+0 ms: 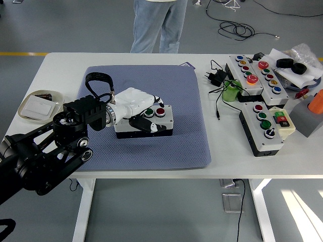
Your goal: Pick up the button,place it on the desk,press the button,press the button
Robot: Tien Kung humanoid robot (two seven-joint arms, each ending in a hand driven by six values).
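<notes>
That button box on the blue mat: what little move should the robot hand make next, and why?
Probably lower a finger onto a button. The left hand is over the button box, which lies flat on the blue mat; its green button and red button are uncovered.

Button box (160, 122) — white top, black base, green and red buttons — lies flat on the blue mat (176, 91).

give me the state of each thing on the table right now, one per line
button box: flat on the blue mat, green and red buttons facing up
left robot hand: hovering over the box's left end, fingers above it
blue mat: lying flat
long button panel: flat, at far right
second button box: flat, untouched
dish: upright, holding a white card
</notes>
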